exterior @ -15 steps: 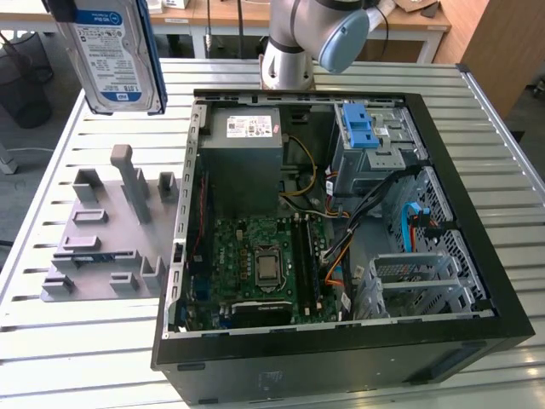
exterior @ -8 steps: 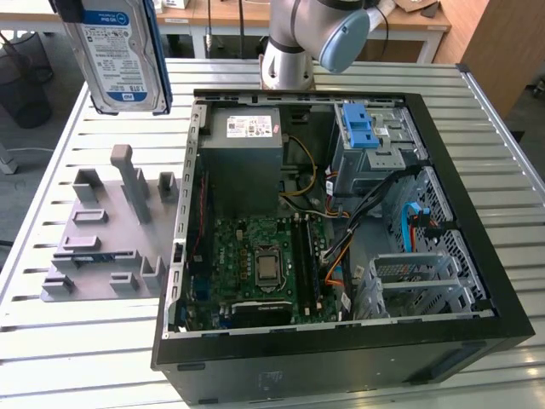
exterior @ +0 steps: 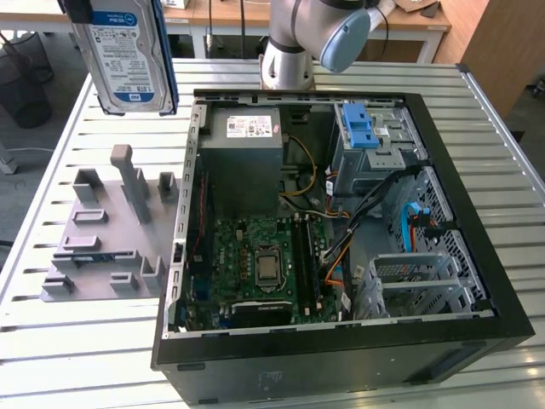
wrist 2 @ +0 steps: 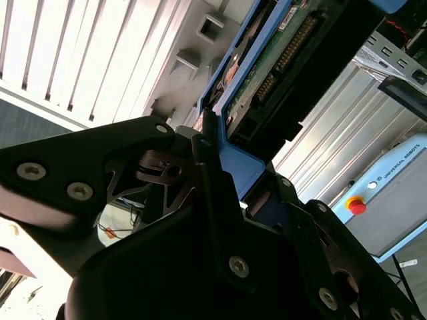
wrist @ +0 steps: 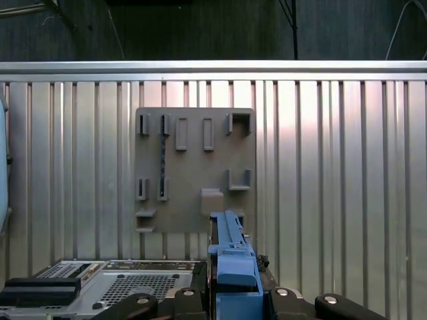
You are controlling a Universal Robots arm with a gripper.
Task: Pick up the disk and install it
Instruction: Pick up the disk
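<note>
We're holding the disk [exterior: 128,55] by its blue frame, tool [wrist 2: 230,167] clamped on it, above the desk [exterior: 85,358]. Thin grip: it could twist and clip the computer case [exterior: 341,366].

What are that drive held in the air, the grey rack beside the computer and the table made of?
The disk: silvery casing, likely metal; paper-like label; glossy blue frame, likely plastic. The grey rack: matte, uniform, probably plastic. The table: ribbed, shiny slats, seemingly aluminium.
</note>
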